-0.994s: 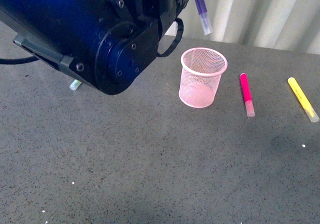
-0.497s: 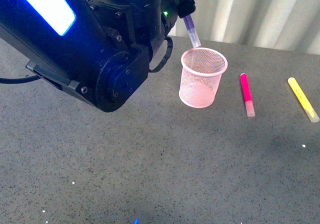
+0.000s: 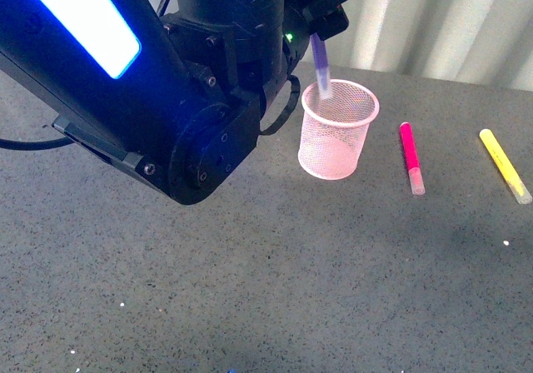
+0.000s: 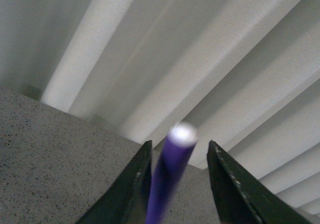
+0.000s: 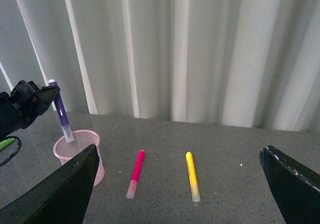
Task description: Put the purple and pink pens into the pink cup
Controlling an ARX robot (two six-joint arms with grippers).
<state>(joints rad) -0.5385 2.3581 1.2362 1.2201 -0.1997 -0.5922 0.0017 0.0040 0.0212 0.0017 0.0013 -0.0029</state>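
**Purple pen hanging at the mouth of the pink cup, pink pen waiting on the counter**

Your left tool (image 4: 178, 143) is sitting high over the cup. Its jaws are standing a little wider than the purple pen (image 3: 321, 67), with a gap showing on 1 side, so I am judging it as no longer gripping. The pen is showing blurred, nearly upright, cap end down at the mouth of the pink cup (image 3: 333, 150). The mesh cup is looking light, so a knock on its rim is risking a tip. To its right, the pink pen (image 3: 410, 158) is lying flat on the counter (image 3: 250, 290), well apart from the cup, with a yellow marker (image 3: 503, 165) beyond it. The pink pen is looking light, stiff and smooth, so you are best pinching it across mid-barrel, clear of the cap. Your right tool (image 5: 180, 151) is hanging wide open and holding nothing.
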